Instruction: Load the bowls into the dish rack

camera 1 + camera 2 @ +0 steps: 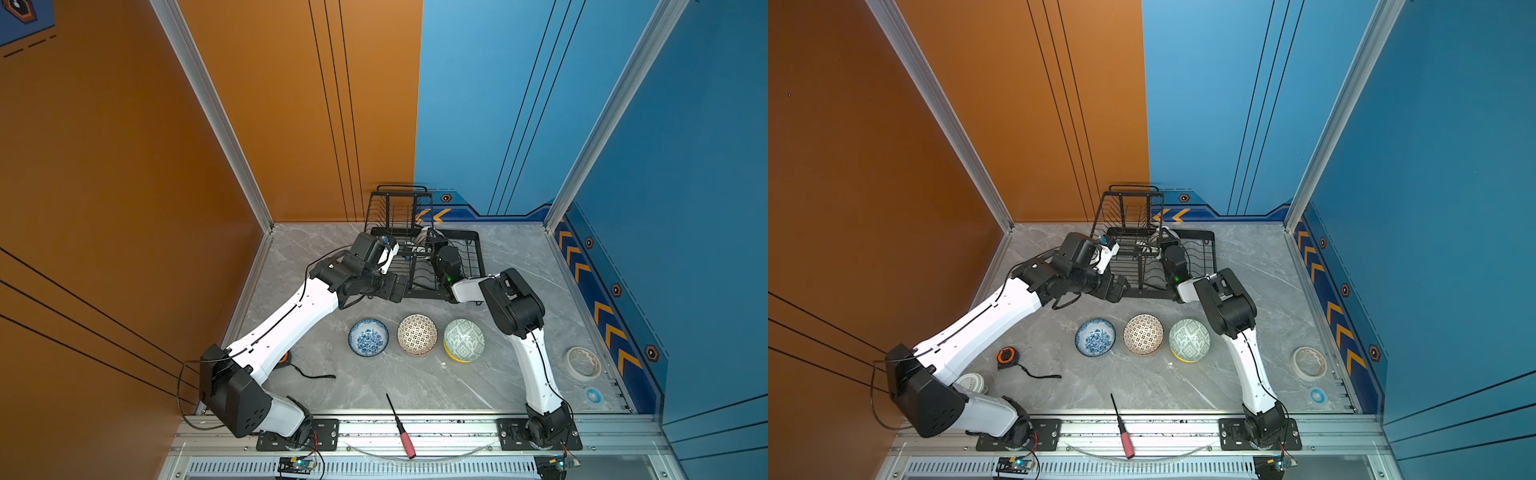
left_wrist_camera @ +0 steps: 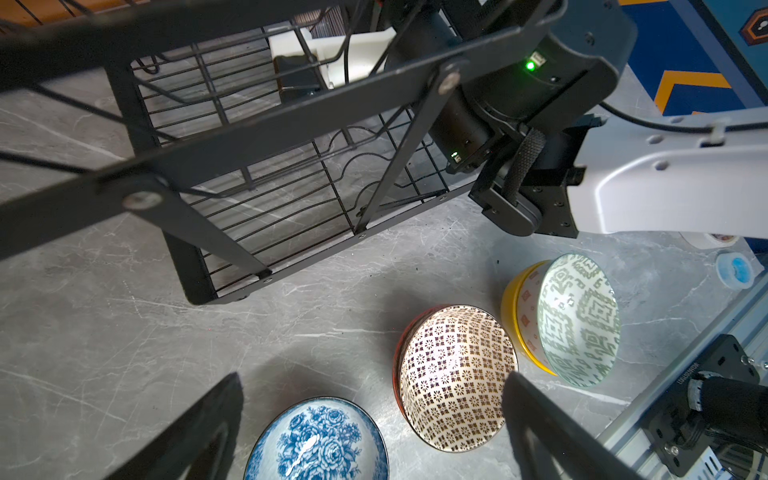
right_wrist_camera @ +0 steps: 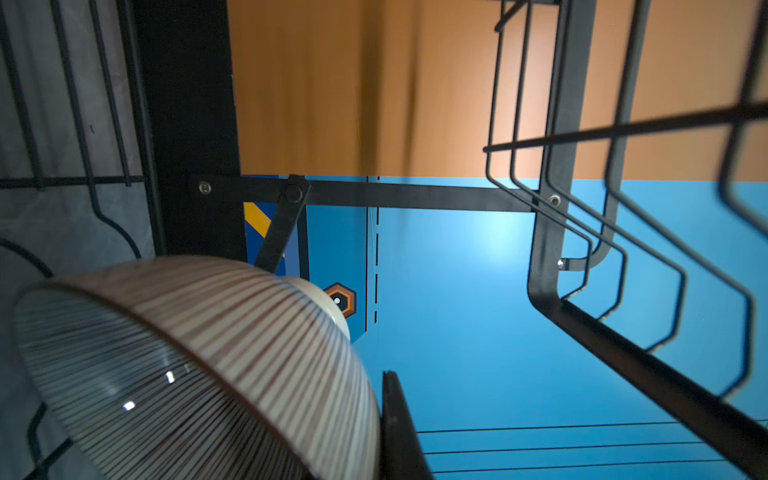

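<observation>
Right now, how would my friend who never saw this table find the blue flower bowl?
Find the black wire dish rack at the back of the table. In the row of bowls before it, the blue flower bowl is at the end nearest the left arm. Only it has blue flowers inside; the middle bowl is brown-patterned and the far bowl green.
</observation>
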Motion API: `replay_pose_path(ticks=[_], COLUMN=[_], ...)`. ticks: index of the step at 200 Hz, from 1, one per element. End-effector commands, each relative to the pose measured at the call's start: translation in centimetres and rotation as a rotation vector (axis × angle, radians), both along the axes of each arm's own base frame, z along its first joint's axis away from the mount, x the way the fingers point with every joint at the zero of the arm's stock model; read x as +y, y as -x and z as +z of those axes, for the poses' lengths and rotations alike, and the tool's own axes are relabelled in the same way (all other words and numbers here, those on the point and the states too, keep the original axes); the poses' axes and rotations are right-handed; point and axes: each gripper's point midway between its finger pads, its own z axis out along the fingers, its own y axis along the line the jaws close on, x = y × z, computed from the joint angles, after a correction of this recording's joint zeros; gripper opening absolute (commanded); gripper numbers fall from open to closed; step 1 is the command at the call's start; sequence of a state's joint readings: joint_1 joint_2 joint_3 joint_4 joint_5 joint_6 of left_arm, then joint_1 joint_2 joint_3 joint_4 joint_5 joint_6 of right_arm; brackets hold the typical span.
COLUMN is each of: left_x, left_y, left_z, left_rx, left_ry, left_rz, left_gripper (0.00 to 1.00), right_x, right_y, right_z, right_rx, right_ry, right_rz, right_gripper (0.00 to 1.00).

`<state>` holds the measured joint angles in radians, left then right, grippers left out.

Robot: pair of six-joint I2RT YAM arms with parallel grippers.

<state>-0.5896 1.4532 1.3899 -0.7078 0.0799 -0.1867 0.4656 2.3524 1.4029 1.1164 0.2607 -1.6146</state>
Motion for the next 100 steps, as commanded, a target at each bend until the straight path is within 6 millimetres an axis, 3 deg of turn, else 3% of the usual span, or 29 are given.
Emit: replay_pose_path(ticks=[1, 100], left_x=[0.5, 0.6], left_y=[0.1, 0.2], left_z=[0.9, 1.0], left_rx=[-0.020, -0.020], left_ry=[-0.003, -0.006], left_rz=[-0.001, -0.002], left_gripper=[0.98, 0.98], right_x=[0.7, 1.5], right_y=[-0.6, -2.7], right_z=[3.1, 1.7], right_rx=[-0.074, -0.070], right_ry=[-0.070, -0.057], right_rz=[0.026, 0.026], right_gripper=[0.00, 0.00])
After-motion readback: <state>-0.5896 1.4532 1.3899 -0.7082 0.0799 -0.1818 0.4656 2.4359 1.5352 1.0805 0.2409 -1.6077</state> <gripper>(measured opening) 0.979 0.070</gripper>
